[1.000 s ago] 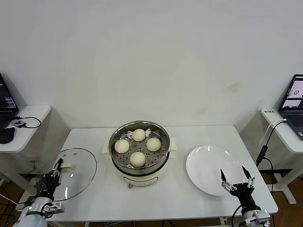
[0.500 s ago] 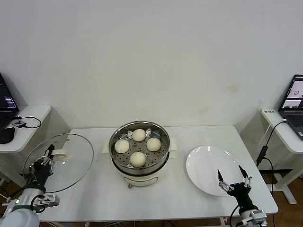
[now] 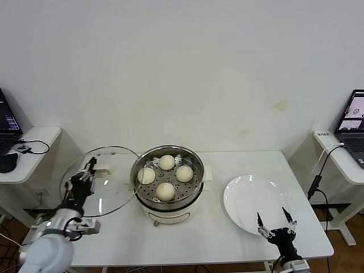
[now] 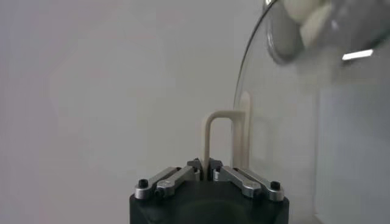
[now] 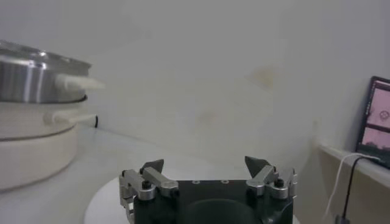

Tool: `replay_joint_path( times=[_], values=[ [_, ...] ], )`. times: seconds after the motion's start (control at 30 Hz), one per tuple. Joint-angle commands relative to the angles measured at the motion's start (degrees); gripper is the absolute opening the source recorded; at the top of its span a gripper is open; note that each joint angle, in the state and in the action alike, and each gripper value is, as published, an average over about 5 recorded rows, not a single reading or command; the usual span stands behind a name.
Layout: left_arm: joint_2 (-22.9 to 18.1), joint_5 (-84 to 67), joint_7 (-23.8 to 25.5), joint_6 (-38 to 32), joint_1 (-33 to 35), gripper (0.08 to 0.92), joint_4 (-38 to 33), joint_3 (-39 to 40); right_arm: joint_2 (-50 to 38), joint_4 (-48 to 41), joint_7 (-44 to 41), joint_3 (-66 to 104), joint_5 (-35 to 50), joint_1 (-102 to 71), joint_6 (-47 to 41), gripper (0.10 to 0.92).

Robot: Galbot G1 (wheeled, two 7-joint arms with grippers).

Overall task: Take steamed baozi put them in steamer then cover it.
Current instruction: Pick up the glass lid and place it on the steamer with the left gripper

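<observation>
Baozi (image 3: 165, 191): 4 smooth cream domes in steamer (image 3: 194, 183)

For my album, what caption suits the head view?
Left tool carries the glass lid toward the steamer holding four buns.

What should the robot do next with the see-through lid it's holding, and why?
Probably carry the cover a bit more toward the robot's right, over the steamer, then lower it. All four baozi already sit inside, the steamer is open, and the left gripper holds the cover by its handle, lifted beside the rim. The right gripper waits open by the plate.
</observation>
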Motion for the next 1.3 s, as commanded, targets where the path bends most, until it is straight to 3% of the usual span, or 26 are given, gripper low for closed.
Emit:
replay_joint_path(
  times=[0.03, 0.4, 0.53, 1.3],
  values=[
    [-4.7, 8.4, 8.1, 8.7, -13.9, 0.145, -0.1, 15.8, 4.1, -1.3, 4.7, -1.4, -7.0, -0.1, 0.2, 0.823],
    [-18.2, 22.9, 14.3, 10.5, -22.0, 0.145, 6.7, 23.2, 4.2, -2.1, 5.8, -1.2, -8.6, 0.1, 0.8, 0.823],
    [-21.3, 25.7, 15.4, 10.4, -23.6, 0.145, 8.3, 25.1, 4.2, -2.2, 5.7, -0.8, -8.5, 0.2, 0.9, 0.823],
    [-26.8, 29.9, 13.8, 8.2, -21.8, 0.145, 14.7, 26.1, 2.7, -2.2, 5.7, -0.1, -7.8, -0.9, 2.5, 0.823]
  ],
)
